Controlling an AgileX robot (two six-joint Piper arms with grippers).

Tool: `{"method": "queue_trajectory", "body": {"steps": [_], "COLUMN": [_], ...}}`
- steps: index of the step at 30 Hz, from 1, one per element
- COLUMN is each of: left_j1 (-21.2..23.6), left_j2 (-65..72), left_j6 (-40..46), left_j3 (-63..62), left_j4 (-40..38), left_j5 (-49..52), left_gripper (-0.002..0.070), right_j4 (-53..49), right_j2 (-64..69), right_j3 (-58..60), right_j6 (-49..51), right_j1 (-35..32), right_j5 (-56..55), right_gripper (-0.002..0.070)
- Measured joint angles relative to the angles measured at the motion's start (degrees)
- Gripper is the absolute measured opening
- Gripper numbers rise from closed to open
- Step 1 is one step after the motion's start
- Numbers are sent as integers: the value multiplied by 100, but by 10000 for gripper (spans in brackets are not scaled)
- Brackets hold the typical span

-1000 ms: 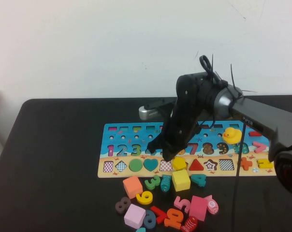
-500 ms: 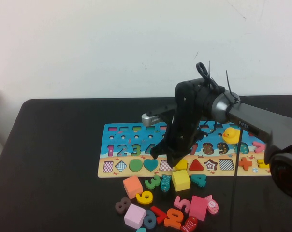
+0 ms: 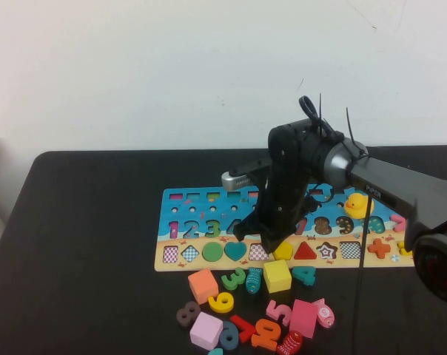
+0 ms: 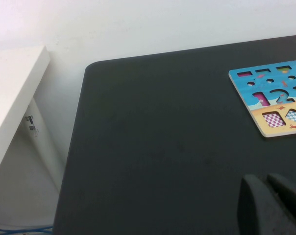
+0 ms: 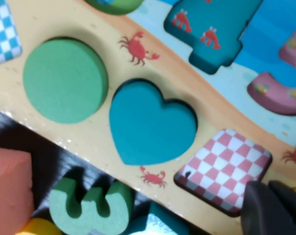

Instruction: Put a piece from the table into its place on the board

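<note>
The piece (image 3: pixel 284 250) sits on the board's (image 3: pixel 209 203) sandy strip under my right pincer, where its place should be. The cut-out itself is hidden, so I can't tell whether the piece is seated flat or riding on the rim. Left to right: the left gripper (image 4: pixel 273 200) hangs over bare table (image 3: pixel 83 244) off the board's left end, well apart from the work and no risk. The green circle (image 3: pixel 212 251) and teal heart (image 3: pixel 235 251) are in their slots. Next to them is an empty checkered square cut-out (image 3: pixel 258 252). My right gripper (image 3: pixel 270 240) is clenched with nothing between the tips, and it bears down at the piece's left edge, just beside that square. Main risks, as I judge them:

- The push is off-centre, so the pentagon could tip or rotate and jam with one corner up.
- The tips could skid left into the checkered hole.
- Nothing pins the board, so any sideways force could slide it on the table and take the slot out from under me.
- The red triangle (image 3: pixel 305 251) touches or nearly touches the piece on the right, so a kick that way could lift it.
- The yellow cube (image 3: pixel 277 275) lies just off the board edge, close enough to get bumped.
- The duck (image 3: pixel 354 205) is farther right, near my arm's sweep.
</note>
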Motion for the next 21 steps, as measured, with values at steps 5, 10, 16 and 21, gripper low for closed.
{"method": "queue_trajectory", "body": {"steps": [5, 10, 16, 21], "left_j1": [0, 0, 0, 0], "left_j2": [0, 0, 0, 0], "left_j6": [0, 0, 0, 0], "left_j3": [0, 0, 0, 0], "left_j4": [0, 0, 0, 0], "left_j5": [0, 0, 0, 0], "left_gripper": [-1, -1, -1, -1], "right_j4": [35, 45, 148, 634], "right_j2": [-67, -440, -854, -1117], "right_j3": [0, 0, 0, 0], "right_j6": [-40, -62, -124, -575], "right_j1": [-10, -10, -10, 26], "right_j5": [-40, -133, -100, 49], "right_gripper": [19, 19, 19, 19]}}
